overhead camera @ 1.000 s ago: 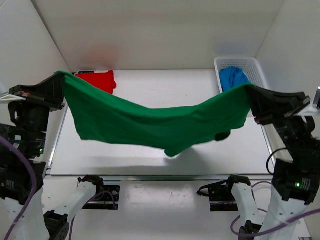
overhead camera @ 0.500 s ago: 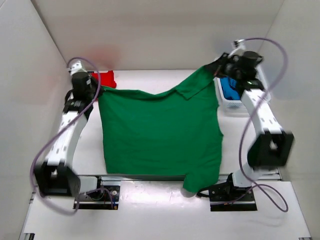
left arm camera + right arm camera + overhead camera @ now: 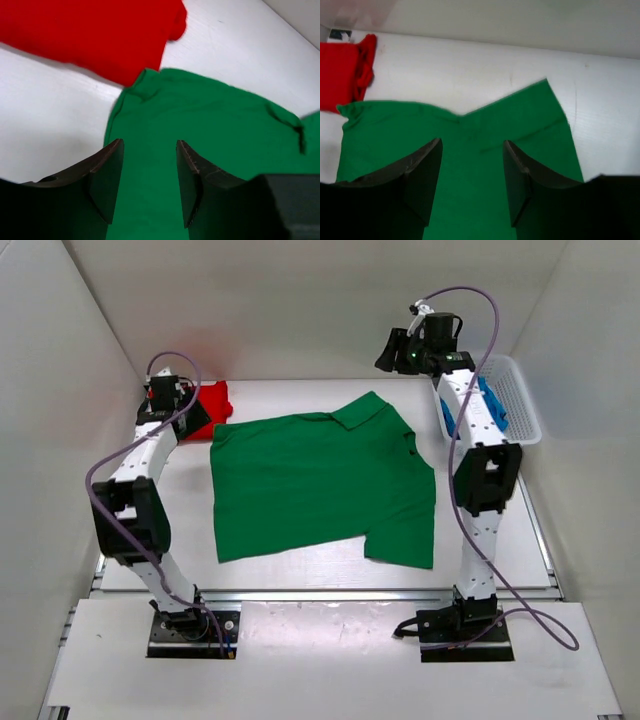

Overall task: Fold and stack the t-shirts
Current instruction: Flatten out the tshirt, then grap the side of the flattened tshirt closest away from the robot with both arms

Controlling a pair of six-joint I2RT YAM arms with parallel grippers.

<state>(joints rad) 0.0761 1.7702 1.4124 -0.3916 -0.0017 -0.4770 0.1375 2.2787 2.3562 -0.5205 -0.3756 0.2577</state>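
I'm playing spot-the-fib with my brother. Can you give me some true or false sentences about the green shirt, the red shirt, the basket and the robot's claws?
1. The green cotton t-shirt lies spread out on the white table. True.
2. The left gripper is clamped on the green cotton t-shirt. False: its jaws are open and hold nothing.
3. The folded red shirt sits in the white plastic basket. False: it lies on the table's far left corner, and the basket holds a blue cloth.
4. The right gripper is open above the green cotton t-shirt. True.
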